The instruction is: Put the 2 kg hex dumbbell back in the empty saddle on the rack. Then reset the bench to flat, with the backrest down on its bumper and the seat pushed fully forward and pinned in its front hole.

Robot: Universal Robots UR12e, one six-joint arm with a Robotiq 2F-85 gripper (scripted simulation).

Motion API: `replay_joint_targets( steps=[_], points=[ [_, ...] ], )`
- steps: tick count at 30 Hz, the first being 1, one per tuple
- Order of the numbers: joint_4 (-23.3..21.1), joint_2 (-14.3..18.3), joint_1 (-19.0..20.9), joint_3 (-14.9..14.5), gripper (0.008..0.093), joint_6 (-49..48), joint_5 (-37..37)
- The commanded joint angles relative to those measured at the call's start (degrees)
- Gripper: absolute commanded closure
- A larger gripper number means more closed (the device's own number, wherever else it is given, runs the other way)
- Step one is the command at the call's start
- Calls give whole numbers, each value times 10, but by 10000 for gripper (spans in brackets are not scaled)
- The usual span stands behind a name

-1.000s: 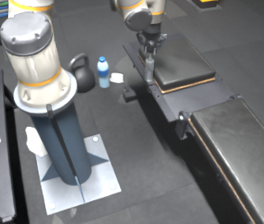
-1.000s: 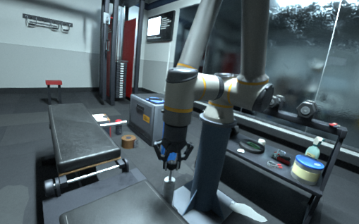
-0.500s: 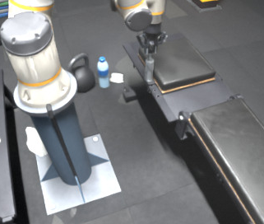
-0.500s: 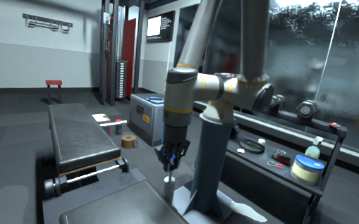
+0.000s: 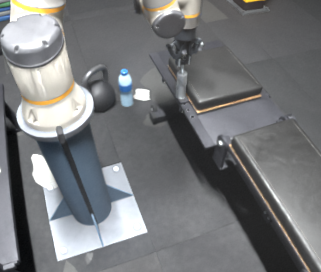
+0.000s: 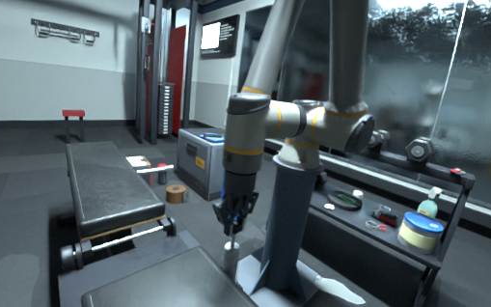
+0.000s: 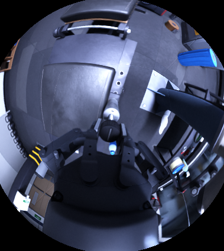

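Note:
On the bench frame beside the seat pad, a grey pin stands upright in the rail with its row of holes. My gripper hangs straight above it, closed on the pin's black knob, and the pin's pale shaft runs down from the fingers to the rail. The long backrest lies low and level behind the seat. A dumbbell sits on the rack rail by the window.
Behind the bench stand a grey box, a tape roll and a red stool. A kettlebell, a blue bottle and my arm's pedestal crowd the floor beside the rail. A shelf holds small items.

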Motion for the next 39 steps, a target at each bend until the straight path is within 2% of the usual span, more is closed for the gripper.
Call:
replay_joint_targets(
  steps=[1, 7, 31, 39],
  points=[
    [0, -1, 0, 0, 934, 0, -1],
    [0, -1, 0, 0, 919, 0, -1],
    [0, -1, 0, 0, 439, 0, -1],
    [0, -1, 0, 0, 434, 0, -1]
  ],
)
